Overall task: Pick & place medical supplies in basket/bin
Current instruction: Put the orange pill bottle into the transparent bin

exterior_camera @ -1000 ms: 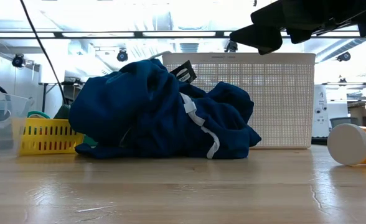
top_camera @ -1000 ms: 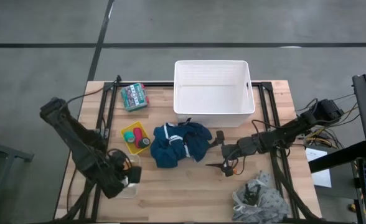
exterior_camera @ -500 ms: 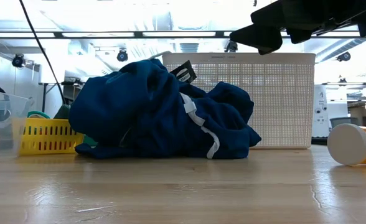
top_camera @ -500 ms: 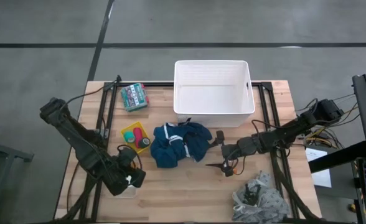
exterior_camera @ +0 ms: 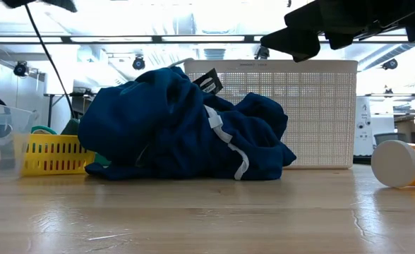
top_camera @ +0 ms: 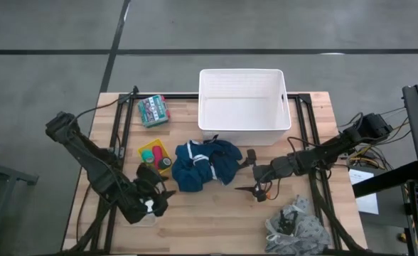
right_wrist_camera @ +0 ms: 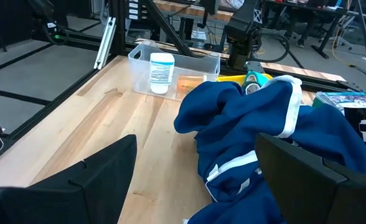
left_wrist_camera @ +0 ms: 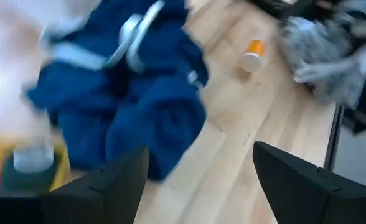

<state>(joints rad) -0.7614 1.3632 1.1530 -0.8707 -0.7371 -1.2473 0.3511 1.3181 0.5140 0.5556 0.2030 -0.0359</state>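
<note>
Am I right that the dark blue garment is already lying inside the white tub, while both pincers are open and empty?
Not quite: the dark blue garment lies on the wooden table in front of the white tub, which the high view shows empty. The rest stands: the left pincer and right pincer are open and empty.

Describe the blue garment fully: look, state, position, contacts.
The blue garment is dark blue soft fabric with white trim strips, crumpled in a heap on the wooden table, in front of the white tub and beside the yellow tray. Neither gripper touches it: the right gripper hangs open beside it.
</note>
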